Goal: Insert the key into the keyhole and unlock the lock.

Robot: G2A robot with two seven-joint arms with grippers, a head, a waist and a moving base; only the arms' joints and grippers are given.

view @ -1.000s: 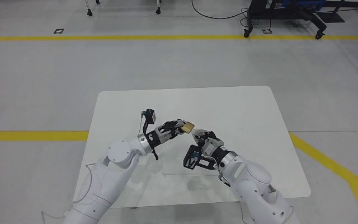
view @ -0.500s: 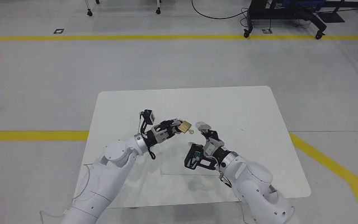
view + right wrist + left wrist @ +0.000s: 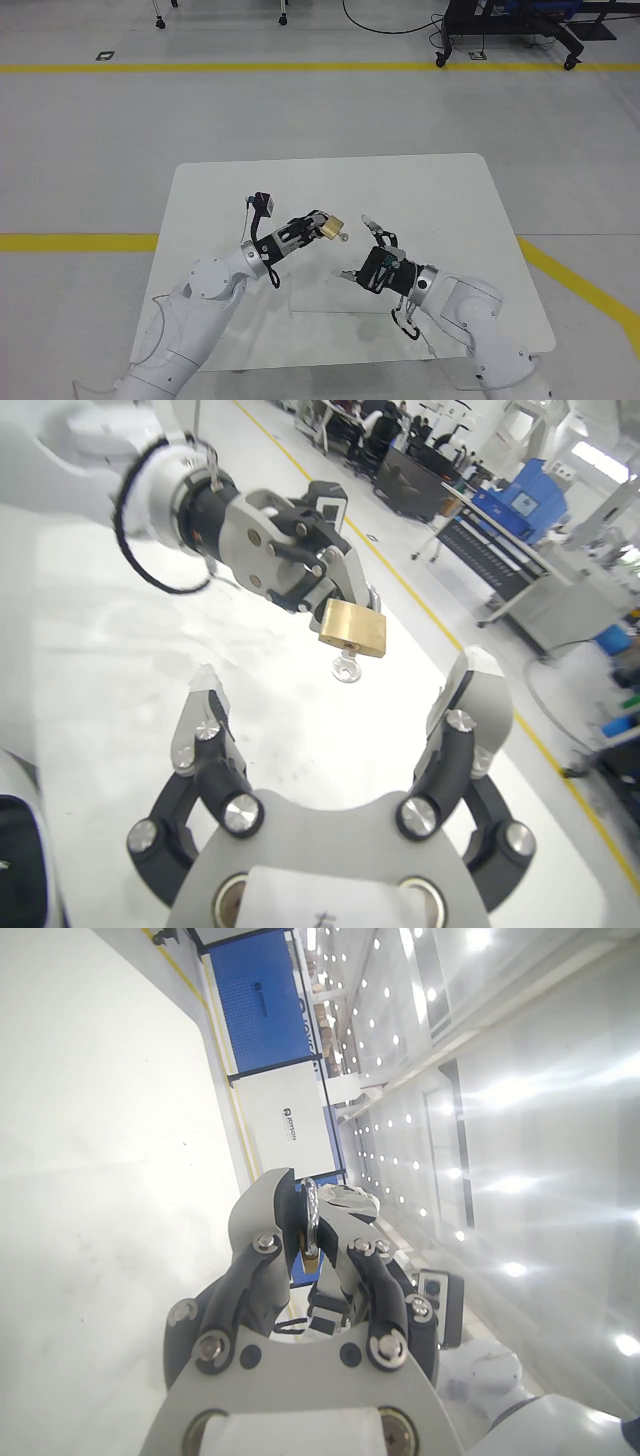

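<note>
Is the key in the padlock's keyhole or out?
In. The key hangs from the keyhole of the padlock held by the left gripper; the open right gripper is apart from it.

The left arm (image 3: 205, 290) and the right arm (image 3: 470, 315) had smooth, rounded white shells, and each wrist was black with a thin black cable (image 3: 170, 590) looped around it. The left end effector (image 3: 299, 1200) and the right end effector (image 3: 336, 674) each had a pale grey palm plate, black link bars fastened by round silver screws (image 3: 243, 810), and light grey fingers (image 3: 482, 695) with ribbed black pads (image 3: 220, 712). A small black camera box (image 3: 327, 502) sat on the left wrist.
</note>
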